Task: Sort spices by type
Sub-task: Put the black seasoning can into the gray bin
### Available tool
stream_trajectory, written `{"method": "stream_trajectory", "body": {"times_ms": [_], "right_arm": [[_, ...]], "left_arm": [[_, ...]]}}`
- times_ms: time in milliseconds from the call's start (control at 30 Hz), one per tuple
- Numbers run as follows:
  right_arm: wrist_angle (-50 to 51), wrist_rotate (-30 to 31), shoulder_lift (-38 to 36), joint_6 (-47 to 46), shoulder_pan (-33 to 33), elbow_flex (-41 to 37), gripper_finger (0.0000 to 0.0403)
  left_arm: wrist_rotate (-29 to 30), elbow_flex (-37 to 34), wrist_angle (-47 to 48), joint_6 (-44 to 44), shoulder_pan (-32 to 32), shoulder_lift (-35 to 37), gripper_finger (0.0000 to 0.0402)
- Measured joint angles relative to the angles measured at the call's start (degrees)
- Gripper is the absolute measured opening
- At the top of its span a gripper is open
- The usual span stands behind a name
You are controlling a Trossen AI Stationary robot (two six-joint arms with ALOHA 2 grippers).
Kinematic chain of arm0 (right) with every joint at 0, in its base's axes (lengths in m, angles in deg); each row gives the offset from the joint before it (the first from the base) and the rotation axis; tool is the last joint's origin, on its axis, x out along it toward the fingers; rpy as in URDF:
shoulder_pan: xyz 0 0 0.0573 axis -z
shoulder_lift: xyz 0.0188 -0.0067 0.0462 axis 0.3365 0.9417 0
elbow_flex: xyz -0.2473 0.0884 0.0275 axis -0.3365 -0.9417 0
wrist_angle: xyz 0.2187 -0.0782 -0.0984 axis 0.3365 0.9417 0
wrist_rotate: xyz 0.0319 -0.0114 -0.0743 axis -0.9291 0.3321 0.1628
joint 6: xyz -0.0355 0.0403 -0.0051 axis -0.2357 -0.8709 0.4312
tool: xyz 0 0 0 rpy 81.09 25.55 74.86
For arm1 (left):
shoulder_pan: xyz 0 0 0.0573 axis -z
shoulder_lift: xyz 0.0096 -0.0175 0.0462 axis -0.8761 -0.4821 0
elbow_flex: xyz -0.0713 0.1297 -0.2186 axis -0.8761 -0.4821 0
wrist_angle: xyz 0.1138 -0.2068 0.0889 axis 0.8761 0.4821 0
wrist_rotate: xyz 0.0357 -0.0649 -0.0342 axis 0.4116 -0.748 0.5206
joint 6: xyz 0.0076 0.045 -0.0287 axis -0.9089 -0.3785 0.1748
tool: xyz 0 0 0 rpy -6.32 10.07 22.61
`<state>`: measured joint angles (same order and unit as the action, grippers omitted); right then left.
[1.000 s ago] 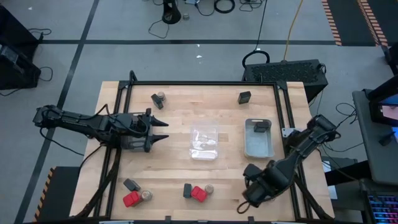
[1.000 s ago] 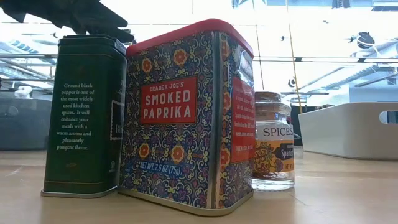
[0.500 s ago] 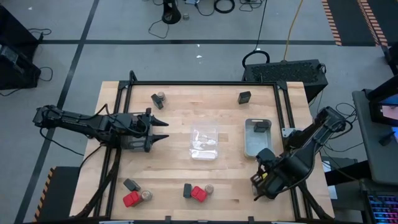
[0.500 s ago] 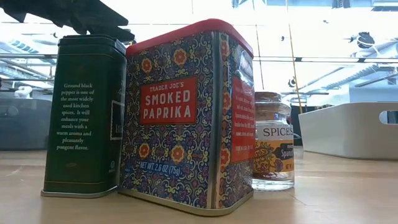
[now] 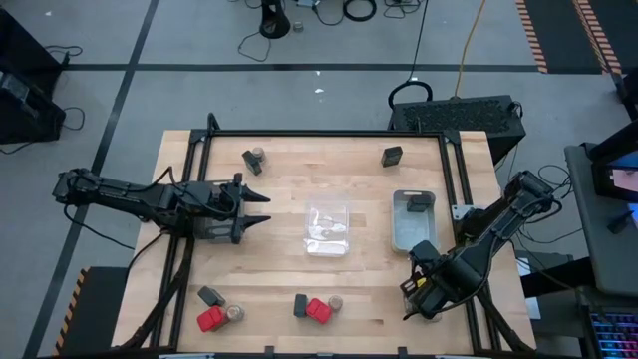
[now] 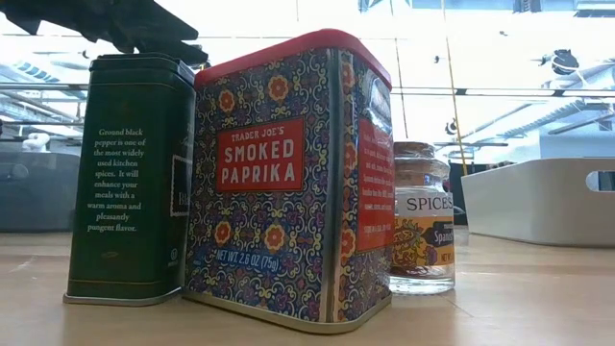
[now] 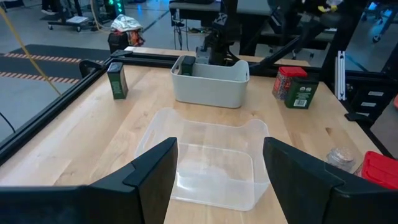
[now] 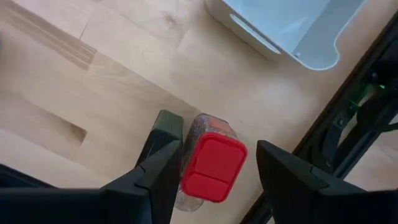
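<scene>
Spices stand in groups in the high view. At the far left are a black box (image 5: 249, 160) and a jar (image 5: 258, 154), and a black box (image 5: 392, 155) stands far right. Near left are a black box (image 5: 208, 295), a red box (image 5: 210, 319) and a jar (image 5: 235, 314). Near the centre are a black box (image 5: 300, 305), a red box (image 5: 318, 310) and a jar (image 5: 335, 302). My right gripper (image 5: 417, 289) points down, open, over an upright red-lidded box (image 8: 213, 167) on the table. My left gripper (image 5: 261, 209) waits open at the left. My right gripper (image 8: 217, 137) comes from above, pointing down, open over the red-lidded box, which stands on the wood. I cannot tell whether a finger touches the box.
The grey tray (image 5: 409, 234) holds a black box (image 5: 419, 202). The clear tray (image 5: 327, 244) sits mid-table, straight ahead of my left gripper (image 7: 219, 146). A black frame rail (image 8: 348, 118) runs close beside the right gripper. Bare wood lies between the trays and the near groups.
My right gripper has swung from the near edge toward the table's right and far side, then settled over the red-lidded box. The left arm and the spices have kept still.
</scene>
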<state>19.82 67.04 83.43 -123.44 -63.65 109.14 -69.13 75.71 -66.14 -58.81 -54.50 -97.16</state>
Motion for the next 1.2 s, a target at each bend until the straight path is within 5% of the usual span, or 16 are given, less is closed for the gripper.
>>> {"method": "stream_trajectory", "body": {"times_ms": [400,1200], "right_arm": [[-15.43,-1.68,0.04,-0.27,0.0,-7.28,0.019],[-23.13,-4.75,0.26,-10.27,-1.68,-11.13,0.0198]], "left_arm": [[0.0,0.0,0.1,0.02,0.0,0.0,0.0241],[0.0,0.0,0.34,0.13,0.0,0.0,0.0241]]}}
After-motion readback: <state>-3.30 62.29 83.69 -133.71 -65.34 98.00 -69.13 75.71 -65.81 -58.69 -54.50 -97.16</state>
